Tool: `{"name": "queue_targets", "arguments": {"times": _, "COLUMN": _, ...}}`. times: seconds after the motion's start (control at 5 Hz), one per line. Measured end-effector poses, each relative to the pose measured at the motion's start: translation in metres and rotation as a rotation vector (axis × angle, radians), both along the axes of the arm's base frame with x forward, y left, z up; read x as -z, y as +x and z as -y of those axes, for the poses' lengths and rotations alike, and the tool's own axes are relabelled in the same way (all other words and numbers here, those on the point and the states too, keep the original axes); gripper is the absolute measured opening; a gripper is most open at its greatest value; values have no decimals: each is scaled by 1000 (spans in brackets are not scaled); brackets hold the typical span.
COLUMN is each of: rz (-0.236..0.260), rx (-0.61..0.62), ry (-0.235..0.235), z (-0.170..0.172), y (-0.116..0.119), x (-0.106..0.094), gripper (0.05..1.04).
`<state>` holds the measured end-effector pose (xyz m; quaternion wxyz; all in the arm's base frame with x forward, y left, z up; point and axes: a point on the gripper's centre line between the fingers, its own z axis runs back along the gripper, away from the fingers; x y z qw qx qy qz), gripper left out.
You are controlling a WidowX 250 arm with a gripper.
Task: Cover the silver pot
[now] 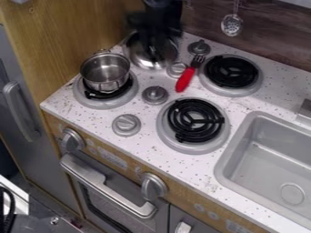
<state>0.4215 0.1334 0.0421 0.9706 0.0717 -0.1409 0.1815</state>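
Dark wood-grain paneling (273,34) forms the backdrop of the toy kitchen, with a slotted spoon (231,25) hanging against it. The speckled white table (200,166) carries a stove section at left and center of the view and a gray sink (261,157) at right. The pot (100,83), silver and uncovered, stands upright on the left burner (85,98); its interior is visible from above. Beyond it, near the wooden side panel (61,41), is the lid (139,55), a round, shiny metal part. The end effector (156,53) is positioned over the lid, partly obscuring it; whether it is released, clenched or grasping the lid cannot be determined. A fork (184,80) with a red handle lies between the pot and the rear right burner (254,83), its dark head directed toward the paneling. The front burner (186,146) is located nearer the sink, with gray knobs (126,125) distributed among the burners.
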Motion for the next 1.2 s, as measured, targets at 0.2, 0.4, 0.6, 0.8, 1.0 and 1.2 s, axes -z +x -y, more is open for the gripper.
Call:
{"name": "queue_targets", "arguments": {"times": 0.2, "rz": -48, "rx": -60, "ry": -15, "z": -38, "y": -5, "x": 14, "gripper": 270}}
{"name": "queue_targets", "arguments": {"times": 0.4, "rz": -66, "rx": -120, "ry": -22, "z": -69, "y": -19, "x": 15, "gripper": 270}}
{"name": "queue_targets", "arguments": {"times": 0.6, "rz": -95, "rx": -165, "ry": -39, "z": -83, "y": -38, "x": 29, "gripper": 270}}
{"name": "queue_targets", "arguments": {"times": 0.8, "rz": -123, "rx": -188, "ry": -52, "z": -90, "y": -48, "x": 30, "gripper": 270}}
{"name": "queue_targets", "arguments": {"times": 1.0, "rz": -122, "rx": -194, "ry": -61, "z": -89, "y": -51, "x": 34, "gripper": 270}}
{"name": "queue_targets", "arguments": {"times": 1.2, "rz": -142, "rx": -162, "ry": -71, "z": -82, "y": -48, "x": 48, "gripper": 270}}
